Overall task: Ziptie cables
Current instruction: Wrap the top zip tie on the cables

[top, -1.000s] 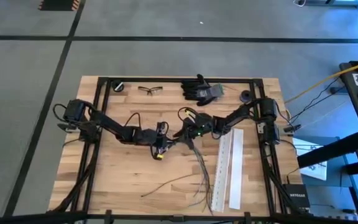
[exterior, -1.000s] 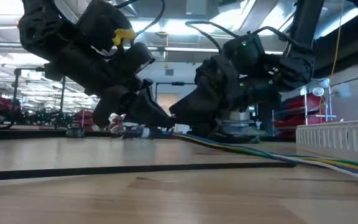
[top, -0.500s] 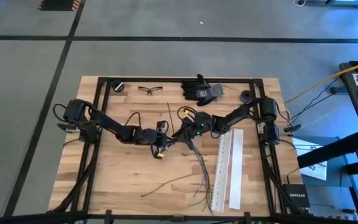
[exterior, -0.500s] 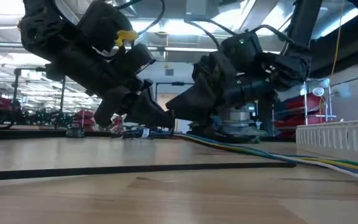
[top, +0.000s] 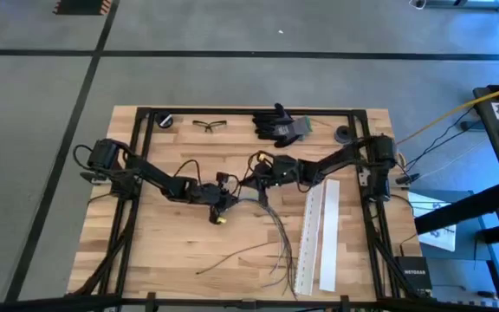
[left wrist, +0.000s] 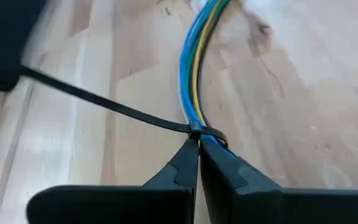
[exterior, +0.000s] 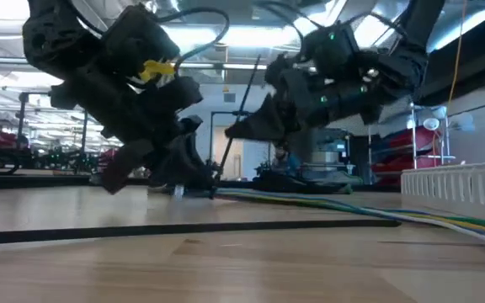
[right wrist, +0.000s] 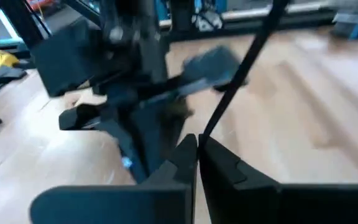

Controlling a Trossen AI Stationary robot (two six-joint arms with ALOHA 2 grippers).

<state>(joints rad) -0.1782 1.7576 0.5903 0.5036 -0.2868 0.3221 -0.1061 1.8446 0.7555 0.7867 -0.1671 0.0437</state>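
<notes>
- My left gripper is pinched closed on the ziptie loop around the cables, mid-bench.
- My right gripper, at its 2 o'clock, clamps the ziptie's tail.

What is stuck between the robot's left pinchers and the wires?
The zip tie. The left gripper is pinched shut at the zip tie looped around the cables. The right gripper is shut on the tie's tail, raised above the table.
</notes>
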